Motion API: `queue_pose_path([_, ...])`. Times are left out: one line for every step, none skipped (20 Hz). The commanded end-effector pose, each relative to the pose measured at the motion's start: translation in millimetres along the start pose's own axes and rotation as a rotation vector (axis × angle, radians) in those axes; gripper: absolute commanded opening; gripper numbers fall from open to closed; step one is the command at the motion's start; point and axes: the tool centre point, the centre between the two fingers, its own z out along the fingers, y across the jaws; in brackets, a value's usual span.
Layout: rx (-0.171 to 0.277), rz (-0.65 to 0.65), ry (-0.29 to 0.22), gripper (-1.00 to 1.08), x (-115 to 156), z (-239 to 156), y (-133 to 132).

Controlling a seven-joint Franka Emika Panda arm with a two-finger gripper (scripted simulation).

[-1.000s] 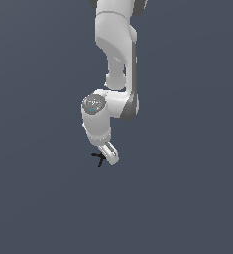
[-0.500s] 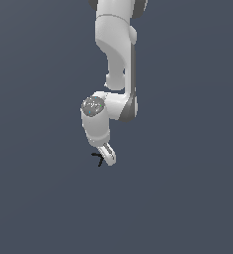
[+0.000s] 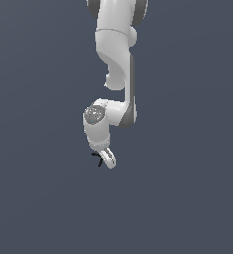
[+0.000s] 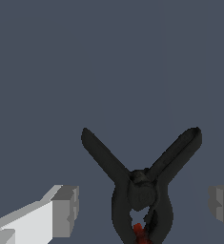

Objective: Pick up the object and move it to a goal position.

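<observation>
White Panda arm [image 3: 119, 64] reaching down from the upper edge of the exterior view over a uniform grey-blue table [image 3: 38, 198]. Gripper [image 3: 108, 159] at its lower end, fingers [image 4: 65, 210] released and standing well apart. Black spring clamp [image 4: 142, 190], the object, lying on the table between the fingers without touching either; two handles splayed in a V, small red tip [image 4: 139, 230] at the jaw end. In the exterior view it shows only as a tiny dark mark touching the gripper on that view's left.
</observation>
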Motion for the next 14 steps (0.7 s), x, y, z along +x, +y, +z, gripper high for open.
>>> queue_pose_path([0.001, 0.001, 0.000, 1.00, 0.1, 9.6, -0.2])
queue_pose_path([0.001, 0.001, 0.000, 1.00, 0.1, 11.7, -0.4])
queue_pose_path([0.001, 0.001, 0.000, 1.00, 0.3, 13.0, -0.7])
queue_pose_path([0.001, 0.001, 0.000, 1.00, 0.6, 13.7, -0.9])
queue_pose_path([0.001, 0.001, 0.000, 1.00, 0.7, 13.9, -1.0])
queue_pose_path([0.001, 0.001, 0.000, -1.00, 0.7, 13.9, -1.0])
queue_pose_path([0.001, 0.001, 0.000, -1.00, 0.7, 13.9, -1.0])
queue_pose_path([0.001, 0.001, 0.000, -1.00, 0.7, 13.9, -1.0])
queue_pose_path([0.001, 0.001, 0.000, -1.00, 0.7, 13.9, -1.0])
queue_pose_path([0.001, 0.001, 0.000, -1.00, 0.7, 13.9, -1.0])
queue_pose_path([0.001, 0.001, 0.000, -1.00, 0.7, 13.9, -1.0])
queue_pose_path([0.001, 0.001, 0.000, -1.00, 0.7, 13.9, -1.0])
queue_pose_path([0.001, 0.001, 0.000, -1.00, 0.7, 13.9, -1.0])
queue_pose_path([0.001, 0.001, 0.000, -1.00, 0.7, 13.9, -1.0])
